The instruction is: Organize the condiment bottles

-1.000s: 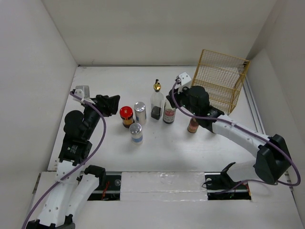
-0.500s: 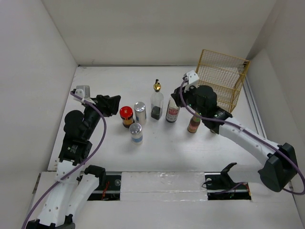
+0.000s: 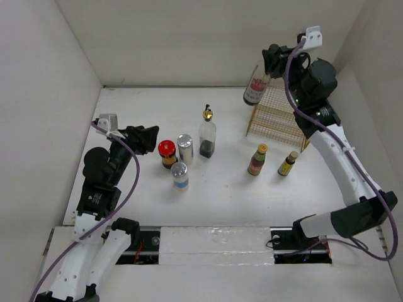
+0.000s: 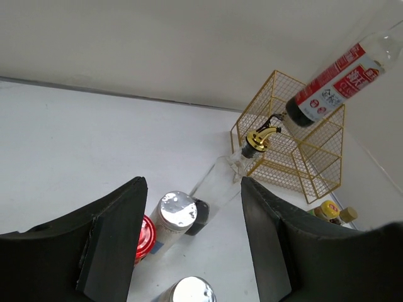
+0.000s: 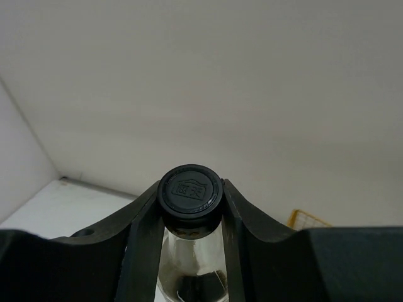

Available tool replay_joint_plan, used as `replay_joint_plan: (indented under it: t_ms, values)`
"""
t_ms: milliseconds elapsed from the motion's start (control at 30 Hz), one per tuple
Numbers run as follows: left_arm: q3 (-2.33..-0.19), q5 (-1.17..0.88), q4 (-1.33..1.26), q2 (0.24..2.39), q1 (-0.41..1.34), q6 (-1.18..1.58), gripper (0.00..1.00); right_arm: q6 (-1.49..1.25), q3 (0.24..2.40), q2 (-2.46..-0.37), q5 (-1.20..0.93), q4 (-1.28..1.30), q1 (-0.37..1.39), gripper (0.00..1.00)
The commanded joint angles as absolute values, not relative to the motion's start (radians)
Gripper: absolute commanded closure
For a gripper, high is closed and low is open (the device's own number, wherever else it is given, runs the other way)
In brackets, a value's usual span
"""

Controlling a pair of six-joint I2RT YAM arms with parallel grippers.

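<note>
My right gripper (image 3: 271,63) is shut on the black cap (image 5: 189,191) of a tall clear bottle with a red label (image 3: 255,90). It holds the bottle high in the air, over the front-left part of the yellow wire basket (image 3: 281,119). On the table stand a red-lidded dark jar (image 3: 167,151), two silver-capped shakers (image 3: 184,148) (image 3: 180,174), a tall clear bottle with a gold pourer (image 3: 207,133), a yellow-capped red bottle (image 3: 257,159) and a small dark bottle (image 3: 288,163). My left gripper (image 3: 148,138) is open and empty, left of the jar.
The basket stands at the back right against the wall corner; the left wrist view shows it (image 4: 296,154) behind the pourer bottle (image 4: 252,148). White walls close in the table on the left, back and right.
My right gripper has lifted the red-labelled bottle off the table and carried it up and back to the right, over the basket. The small dark bottle now shows. The left arm has not moved.
</note>
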State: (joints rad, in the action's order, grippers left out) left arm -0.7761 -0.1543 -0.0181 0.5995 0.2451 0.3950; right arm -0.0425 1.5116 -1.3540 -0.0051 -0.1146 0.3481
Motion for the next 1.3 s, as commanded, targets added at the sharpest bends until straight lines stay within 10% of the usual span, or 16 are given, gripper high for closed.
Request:
replay_joint_plan:
  t_ms: [0, 800, 1267]
  values:
    - [-0.775, -0.170, -0.064, 0.589, 0.244, 0.399, 0.43, -0.040, 1.644, -1.429, 0.011, -0.224, 0.285, 1.00]
    - [-0.775, -0.189, -0.074, 0.617, 0.244, 0.399, 0.43, -0.020, 2.175, -1.807, 0.015, -0.135, 0.067, 1.00]
    - [-0.775, -0.189, -0.074, 0.617, 0.244, 0.399, 0.43, -0.020, 2.134, -1.875, 0.040, -0.136, 0.046, 1.00]
